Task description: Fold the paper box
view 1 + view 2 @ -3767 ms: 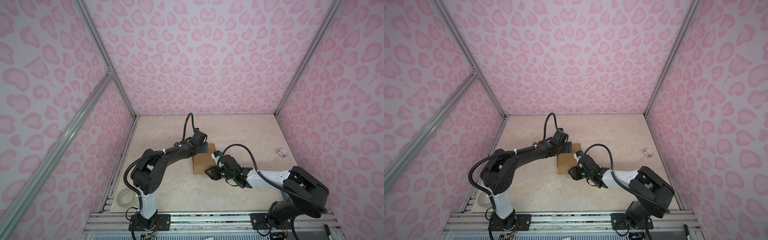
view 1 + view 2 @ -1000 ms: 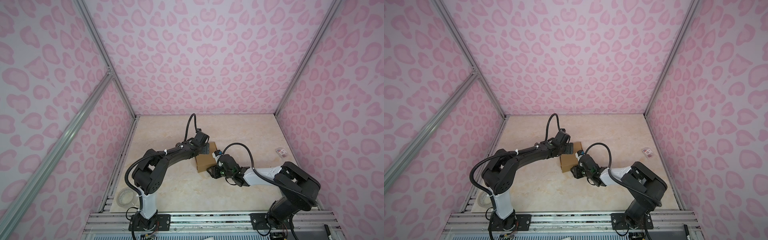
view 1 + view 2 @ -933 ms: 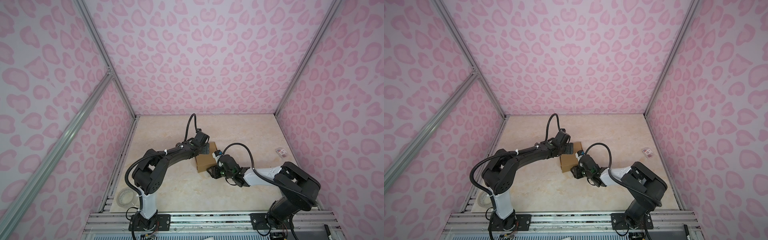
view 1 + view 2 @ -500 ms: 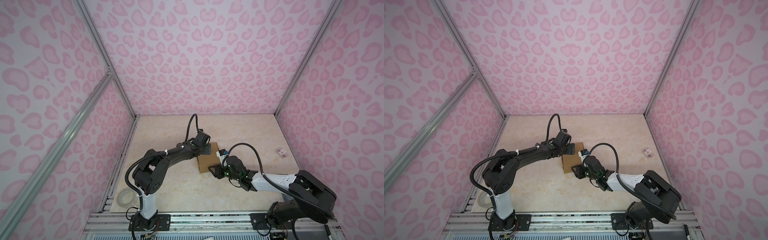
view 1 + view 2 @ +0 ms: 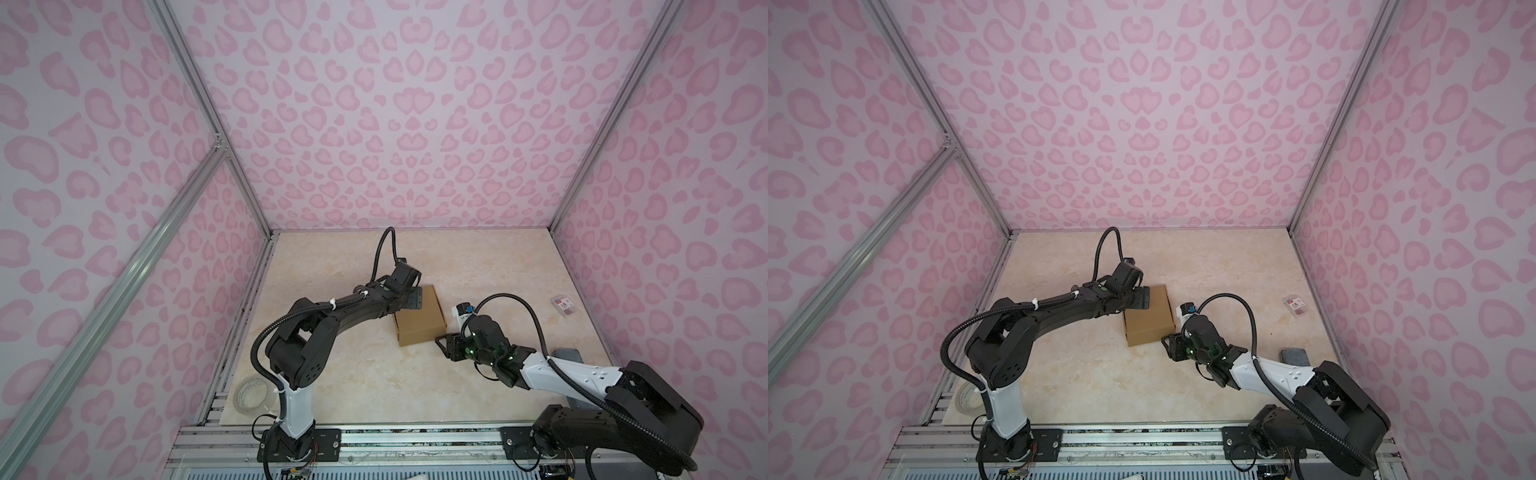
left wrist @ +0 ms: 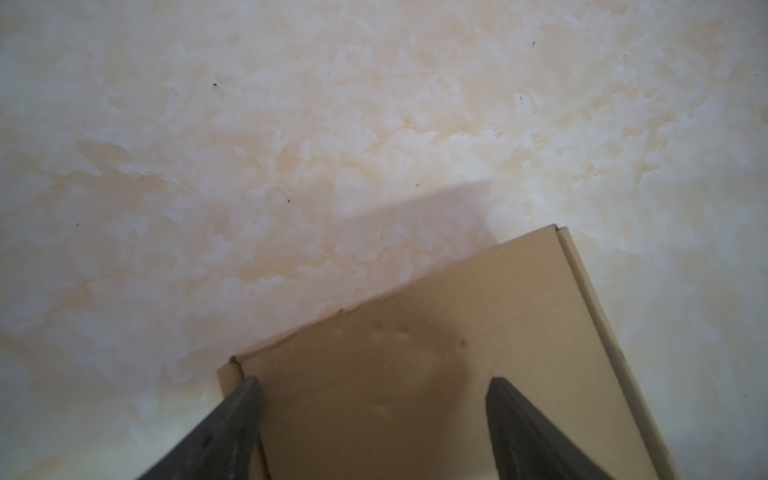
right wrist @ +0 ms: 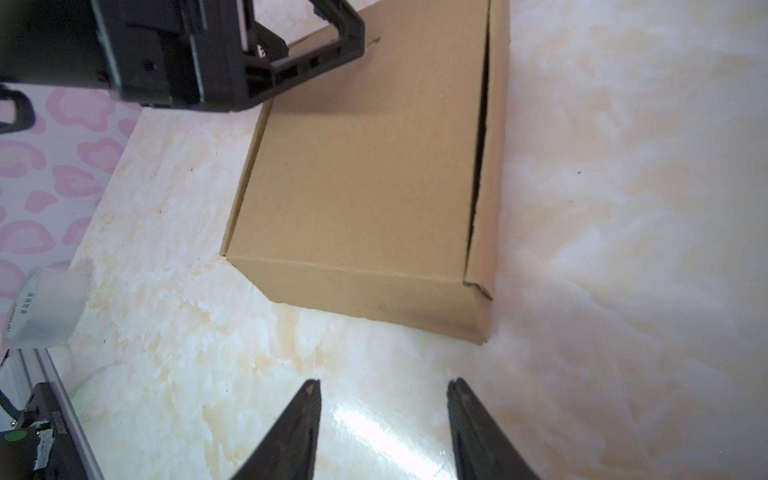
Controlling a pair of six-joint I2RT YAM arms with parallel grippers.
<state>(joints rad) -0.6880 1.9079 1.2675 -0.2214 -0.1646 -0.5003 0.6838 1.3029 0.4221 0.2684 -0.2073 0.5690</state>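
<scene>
The paper box [image 5: 419, 318] lay closed and flat at about the middle of the worktop [image 5: 374, 386], long sides running roughly 12 to 6 o'clock. From my station it read as a finished box, not a sheet: lid down, walls up.

I had the left pincer [image 5: 409, 300] over the lid at the box's 11 o'clock corner. In the left wrist view its two fingers [image 6: 245, 399] were spread wide over the brown top, gripping nothing. My reading is that it sat there as a hold-down, keeping the lid from springing up; whether it actually pressed the cardboard I could not tell.

The right pincer [image 5: 1169, 345] hung just off the box's 4 o'clock corner, jaws apart and empty over bare worktop, clear of the cardboard. The right wrist view showed why it was worth parking there: a dark slit [image 7: 480, 145] ran along one long edge of the lid, so that side looked to me not fully tucked. A push or pinch along that edge seemed the likely remaining job.

A tape roll [image 5: 252, 395] sat at the worktop's 7 o'clock corner and a small packet [image 5: 563, 305] at 3 o'clock, both well apart from the box.
</scene>
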